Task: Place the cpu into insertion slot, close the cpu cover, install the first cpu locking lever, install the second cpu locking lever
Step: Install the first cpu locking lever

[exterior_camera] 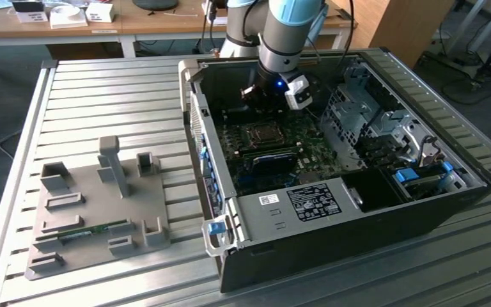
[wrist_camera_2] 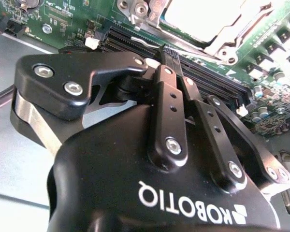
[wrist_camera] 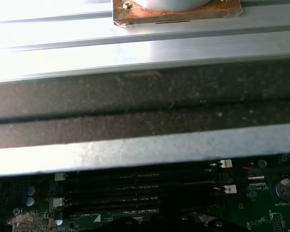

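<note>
Second wrist view: the jaws are closed, the two black fingers (wrist_camera_2: 166, 106) meeting at their tips with nothing visible between them. The gripper (wrist_camera_2: 170, 53) points at the motherboard (wrist_camera_2: 67, 19), tips just over the long black memory slots (wrist_camera_2: 203, 77). Whether the tips touch the slots cannot be told.

Just past the slots, a pale bright square face, the cpu (wrist_camera_2: 193, 14), sits inside a silvery frame, the cpu cover (wrist_camera_2: 232, 41), which looks laid flat around it. The gripper is near this socket but not on it. Lever state cannot be told.

First wrist view: the same memory slots (wrist_camera: 135, 188) run across the green board, with the grey case wall (wrist_camera: 145, 150) and the ribbed metal table (wrist_camera: 135, 48) beyond it.

Exterior view: the gripper (exterior_camera: 261, 105) hangs inside the open computer case (exterior_camera: 314, 249), on the arm (exterior_camera: 284, 32) coming down from above. The insertion slot (exterior_camera: 263, 134) lies on the board just beside the gripper, silvery rim visible. The case lies on its side on the table (exterior_camera: 100, 96). Well apart, towards the exterior view's left, a grey fixture tray (exterior_camera: 92, 211) sits on the table with a green memory stick (exterior_camera: 79, 235) lying in it.
</note>
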